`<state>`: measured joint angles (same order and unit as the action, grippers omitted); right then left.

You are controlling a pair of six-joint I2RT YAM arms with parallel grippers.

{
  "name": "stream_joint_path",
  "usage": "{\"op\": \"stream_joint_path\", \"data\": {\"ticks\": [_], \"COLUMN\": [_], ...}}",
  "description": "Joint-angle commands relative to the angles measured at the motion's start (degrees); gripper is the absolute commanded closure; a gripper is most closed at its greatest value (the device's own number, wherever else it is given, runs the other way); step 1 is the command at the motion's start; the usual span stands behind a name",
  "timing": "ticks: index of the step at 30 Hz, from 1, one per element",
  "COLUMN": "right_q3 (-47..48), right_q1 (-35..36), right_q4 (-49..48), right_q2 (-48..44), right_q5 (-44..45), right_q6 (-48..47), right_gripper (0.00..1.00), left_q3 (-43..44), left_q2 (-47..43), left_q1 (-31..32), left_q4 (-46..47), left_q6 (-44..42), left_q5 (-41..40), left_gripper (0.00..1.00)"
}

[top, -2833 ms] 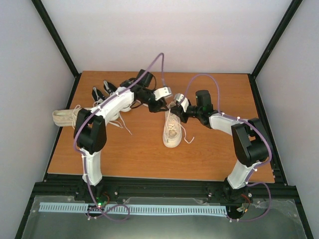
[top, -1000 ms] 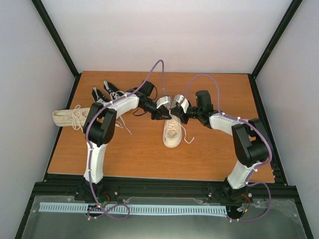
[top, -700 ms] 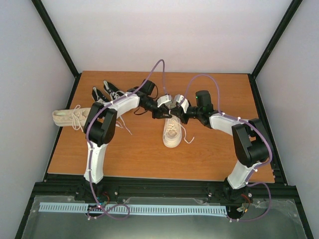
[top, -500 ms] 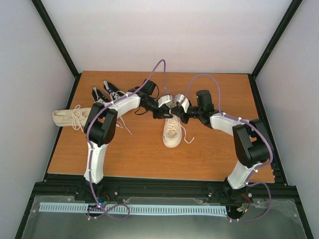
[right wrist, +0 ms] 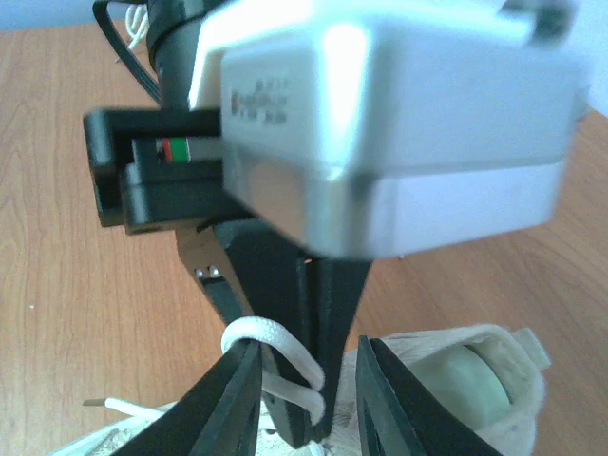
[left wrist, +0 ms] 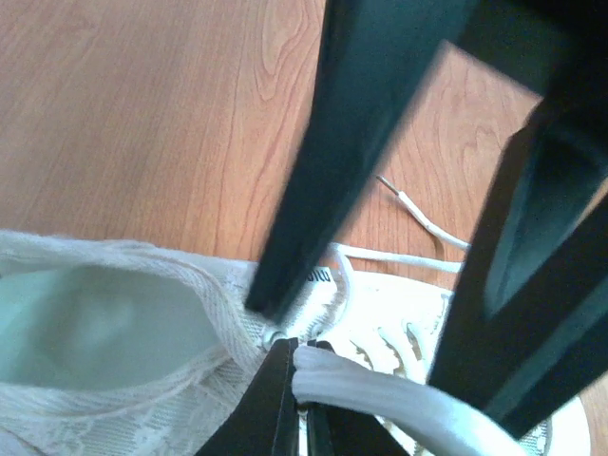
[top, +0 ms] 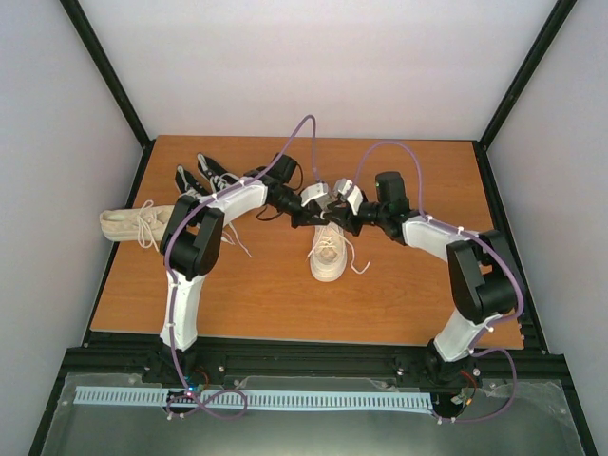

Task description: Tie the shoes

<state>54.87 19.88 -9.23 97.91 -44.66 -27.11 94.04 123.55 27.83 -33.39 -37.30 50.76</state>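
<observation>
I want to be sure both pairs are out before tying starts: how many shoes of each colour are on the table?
Cream shoes: 2
Black shoes: 2
Total: 4

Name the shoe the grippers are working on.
The cream sneaker at mid-table: the left gripper and right gripper meet over its laces. The other cream sneaker lies at the left edge, the two black sneakers beyond it, all away from the grippers.
</observation>
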Motion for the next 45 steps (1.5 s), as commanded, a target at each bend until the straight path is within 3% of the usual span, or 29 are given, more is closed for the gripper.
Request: {"op": "stream_joint_path", "data": {"ticks": [1,7,10,13,15,19,26,29,33,35,38,45], "right_q3": [-0.5,-3.0,-3.0,-3.7,-5.1,-7.0,-1.7,0.9,2.1,-0.3,-5.8,-8.5], "right_q1": [-0.5,-0.5,-0.5,0.6,3.2,9.9,10.7,7.0,6.1,6.2,6.6,11.0], "right_q4": [2.9,12.3,22.6,31.8,35.9,40.2,45.7,43.1,39.6,37.6,34.0,35.0], "right_q2": [-4.7,-12.5,-16.2,-19.4,-21.4,-22.3,-10.4,-8.8,-9.6,-11.2,-13.2,-10.3], "right_q5": [4.0,15.7,27.2,32.3,34.3,40.1,55.1,49.7,47.8,47.5,48.1,54.9], "right_q6": [1.4,8.0,14.9,20.1,18.8,7.5,2.7,9.9,26.8,38.5,49.7,56.9], "right_gripper": [0.66,0.58,0.58,0.58,0.58,0.57,0.57,0.6,0.65,0.6,0.62,0.61], "left_q3": [-2.1,-2.0,-2.3,-2.3,-2.3,-2.1,-2.2,-2.3,-2.8,-2.9,-3.2,-3.7], "left_q2": [-2.4,-2.6,-3.0,-3.5,-3.7,-3.8,-3.8,-4.0,-4.7,-4.8,-5.0,-5.8], "left_q1": [0.6,0.6,0.6,0.6,0.6,0.6,0.6,0.6,0.6,0.6,0.6,0.6], "left_q4": [2.5,4.1,4.2,3.7,3.4,3.0,2.8,2.8,3.0,2.8,3.0,3.0], "left_q6": [0.2,2.3,2.4,2.3,2.0,1.8,1.6,1.6,1.4,1.3,1.1,0.5], "left_q5": [0.3,-2.8,-3.5,-3.6,-3.9,-4.5,-4.9,-5.0,-4.8,-5.0,-5.3,-5.6], "left_gripper": [0.99,0.99,0.99,0.99,0.99,0.99,0.99,0.99,0.99,0.99,0.99,0.99]}}
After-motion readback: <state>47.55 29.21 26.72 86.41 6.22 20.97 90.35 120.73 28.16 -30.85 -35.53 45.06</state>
